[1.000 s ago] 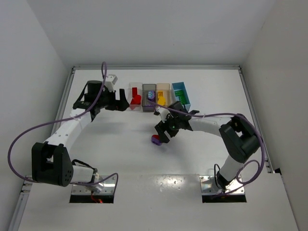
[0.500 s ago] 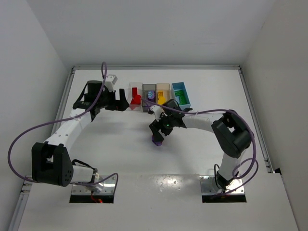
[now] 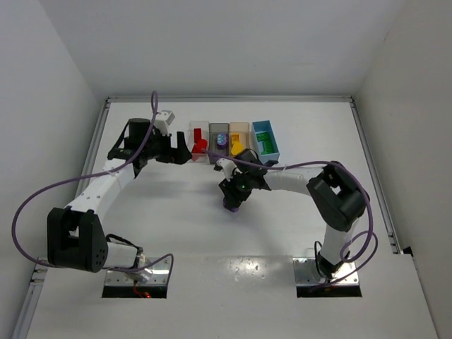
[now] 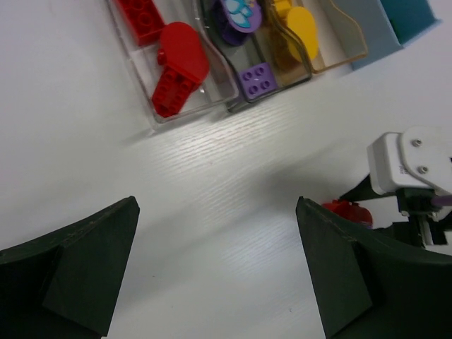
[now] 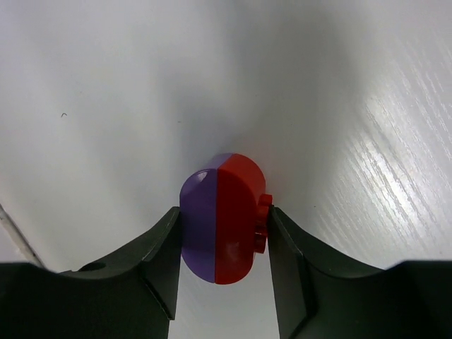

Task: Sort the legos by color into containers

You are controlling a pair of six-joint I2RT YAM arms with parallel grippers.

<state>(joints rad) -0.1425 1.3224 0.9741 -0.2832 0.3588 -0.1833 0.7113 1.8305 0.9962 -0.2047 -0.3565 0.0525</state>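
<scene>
A purple lego and a red lego [image 5: 236, 219], stuck together as one rounded piece, rest on the white table. My right gripper [image 5: 224, 212] is shut on the pair, one finger on the purple side [image 5: 200, 222] and one against the red studs. From above, the right gripper [image 3: 232, 201] is seen low at the table's middle, over the piece. My left gripper [image 4: 217, 205] hangs open and empty over bare table, just in front of the containers. Red legos [image 4: 173, 63] lie in the clear bin [image 3: 192, 134], purple ones [image 4: 256, 78] in the smoky grey bin [image 3: 212, 152].
Yellow legos [image 4: 296, 28] lie in the tan bin [image 3: 248, 131], and a green lego [image 3: 265, 143] in the light blue bin [image 3: 275, 141]. The four bins stand in a row at the back middle. Purple cables loop from both arms. Raised rails edge the table.
The right gripper moved left and down over the purple-and-red piece, and its jaws closed onto it. The left arm stayed where it was.
</scene>
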